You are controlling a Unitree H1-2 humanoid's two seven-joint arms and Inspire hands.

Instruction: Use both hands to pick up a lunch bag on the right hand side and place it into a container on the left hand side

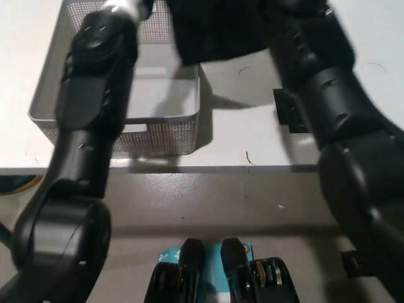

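Two bulky arms in matte black casing. Left arm (pixel 88 126) built of rounded segments: large ball-like shell low down, flatter angular panels above, small pale screws or marks dotted along the edges, a circular cap with tiny holes near the top, then a white-grey cuff. Right arm (pixel 341 120) thick, glossy black, faceted, seams between shells.

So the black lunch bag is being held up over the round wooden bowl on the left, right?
Not quite. The head view shows the black lunch bag above the right edge of a rectangular grey mesh basket, not a round wooden bowl. The rest is right.
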